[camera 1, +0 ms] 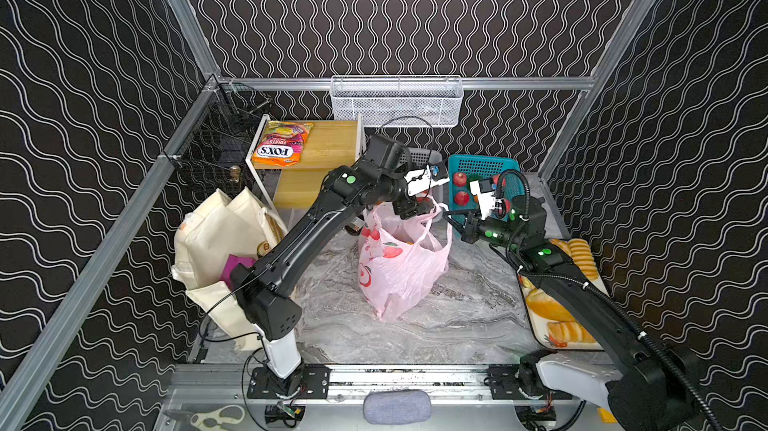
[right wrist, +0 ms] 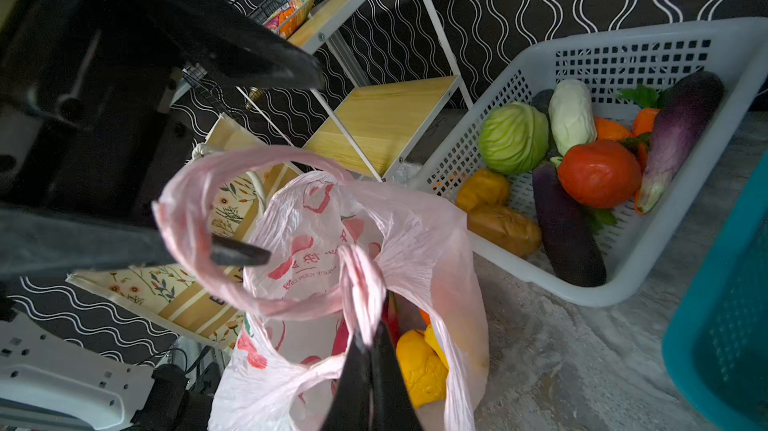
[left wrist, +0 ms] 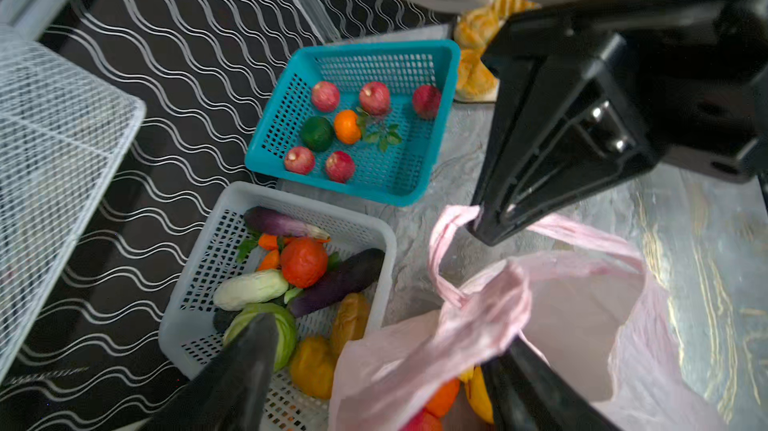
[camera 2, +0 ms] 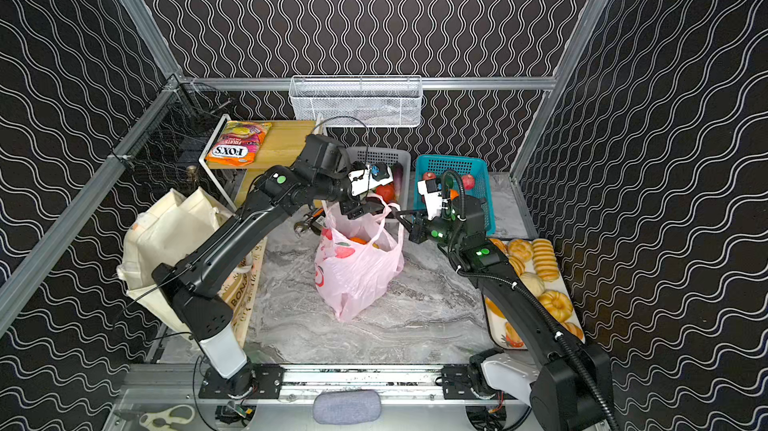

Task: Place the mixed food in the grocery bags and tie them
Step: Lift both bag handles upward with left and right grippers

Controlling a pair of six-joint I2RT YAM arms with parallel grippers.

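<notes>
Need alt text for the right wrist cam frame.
The right gripper pinches one handle of the pink plastic bag; the other handle loops around one finger of the open left gripper. A yellow toy fruit shows inside, and a grey basket of vegetables sits nearby.

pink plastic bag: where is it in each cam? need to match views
Both top views: thin pink plastic handle bag stands mid-table between the arms.
Left wrist: only its open mouth and handles.
Right wrist: bag under the camera, one handle pinched by the right hand.
Shared landmark: grey perforated plastic basket of vegetables, right beside the bag.
</notes>
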